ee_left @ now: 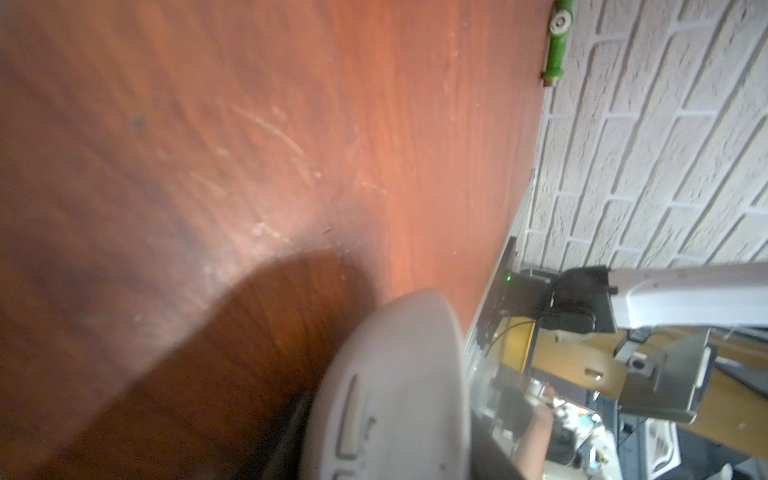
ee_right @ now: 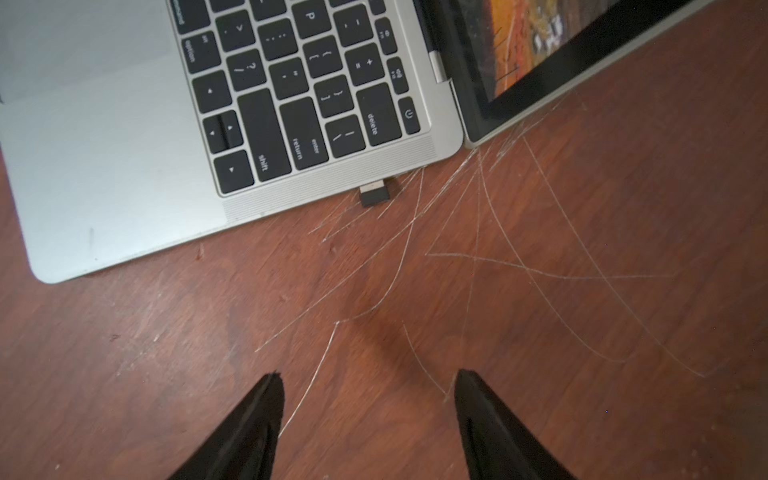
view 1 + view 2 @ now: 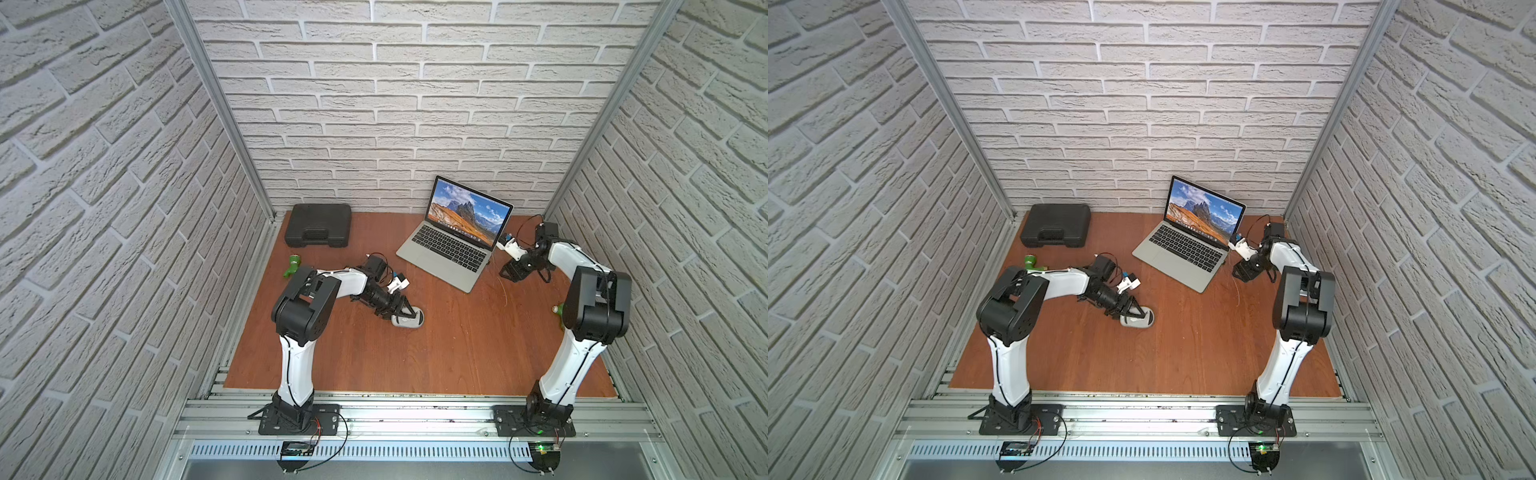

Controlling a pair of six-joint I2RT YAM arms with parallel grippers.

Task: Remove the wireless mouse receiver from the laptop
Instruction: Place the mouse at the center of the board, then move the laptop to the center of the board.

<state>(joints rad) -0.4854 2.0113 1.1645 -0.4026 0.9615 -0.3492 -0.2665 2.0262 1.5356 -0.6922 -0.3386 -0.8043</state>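
Dark wireless mouse receiver (image 2: 376, 194): plugged into the side edge of the laptop (image 2: 104, 174), towards the hinge end, next to the return and delete keys. Only a short stub shows, low over the wooden table (image 2: 582, 291).
Long axis: straight out from the laptop's edge, flat along the table, pointing roughly back at the right gripper (image 2: 369, 374).
Right gripper state: jaws spread wide with nothing between them. The tips are near the laptop's side but clear of it.
Bearing: receiver is dead ahead of the right fingertips, close to the centreline of the gap. Only bare scratched wood lies between.
Jaw line: runs roughly along the laptop's edge, so closing should pinch the stub across its width. That suits a straight pull outward.
Left gripper (image 3: 407, 310): at the grey-white mouse (image 3: 409, 321), well apart from the receiver. Its wrist view is blurred, so I can't tell whether it grips the mouse or only straddles it.
Nearer arm: right, clearly. Both top views put it just beside the receiver edge.
Next move (my read): short advance along that centreline, stay low, close on the stub, then pull back along its axis.
Risk: very little stub to hold. The tips could hit the laptop's edge or slip off.
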